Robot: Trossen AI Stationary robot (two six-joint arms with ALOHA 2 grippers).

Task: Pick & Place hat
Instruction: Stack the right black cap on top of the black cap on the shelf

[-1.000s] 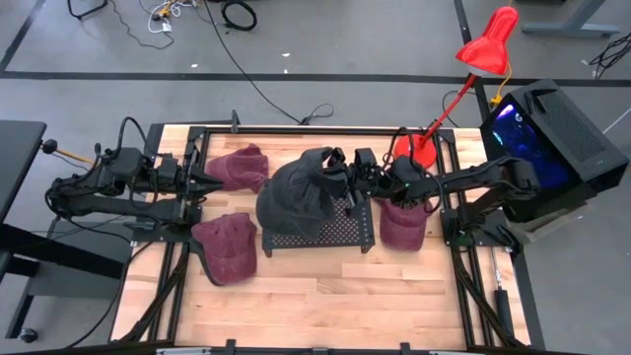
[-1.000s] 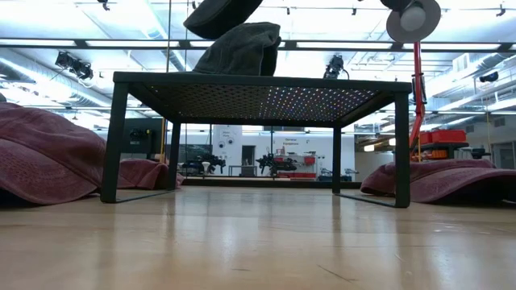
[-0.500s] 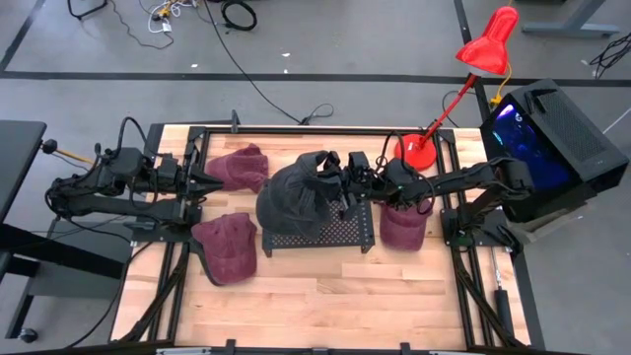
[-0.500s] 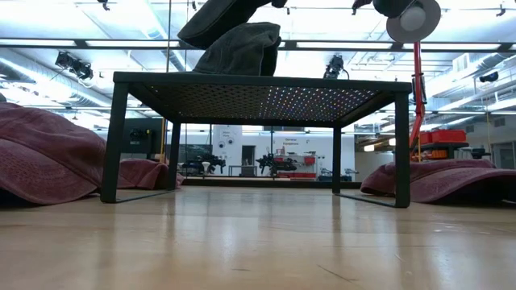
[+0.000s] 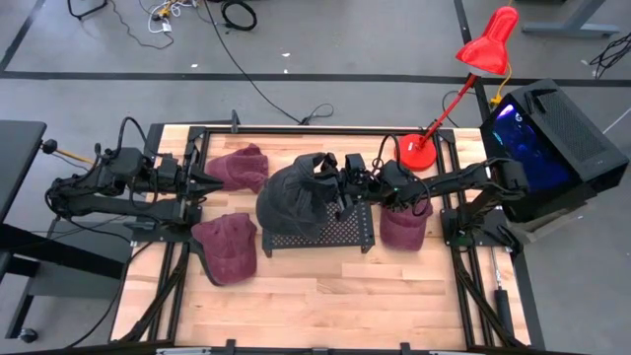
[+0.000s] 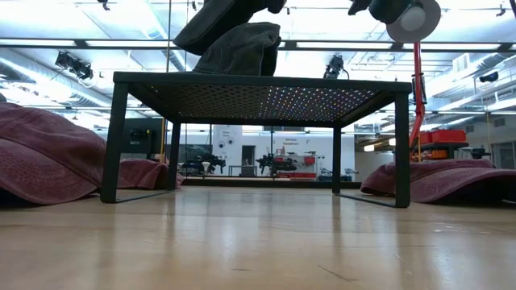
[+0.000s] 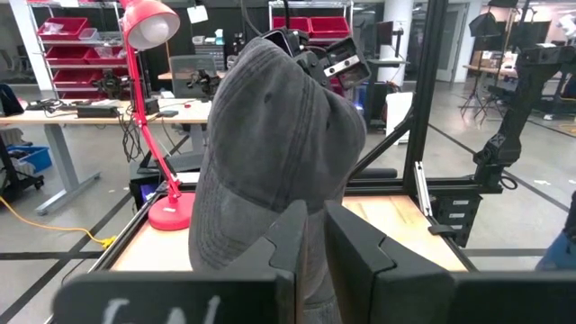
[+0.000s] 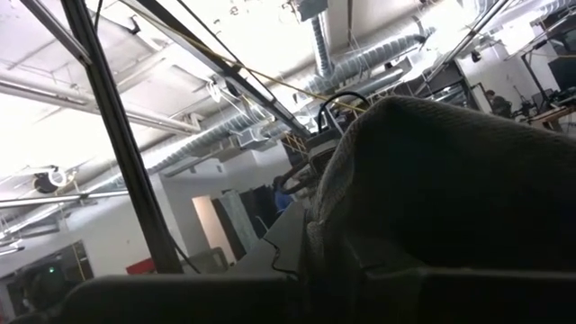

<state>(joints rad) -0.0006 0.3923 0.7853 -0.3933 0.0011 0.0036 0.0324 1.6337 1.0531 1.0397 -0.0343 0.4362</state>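
Over the black mesh stand (image 5: 330,233) at the table's centre, my right gripper (image 5: 338,185) holds the grey hat (image 5: 294,200) by its upper edge — fingers closed on the fabric, as far as the high view allows me to judge. The hat's body hangs in the air above the stand's left part; in the low view another dark hat rests on the stand top (image 6: 258,79).

My left gripper (image 5: 210,184) waits at the table's left side, between 2 maroon hats, one behind (image 5: 240,167) and one in front (image 5: 228,247); its fingers (image 7: 353,247) show a narrow gap and hold nothing. A 3rd maroon hat (image 5: 402,226) lies right of the stand, under my right arm.

Risks, in my judgement: the grip is on loose cloth only, so the hat may slip out, or its sagging brim may snag the stand's edge. The red lamp (image 5: 463,77) stands near the right arm — a wide swing could strike it.
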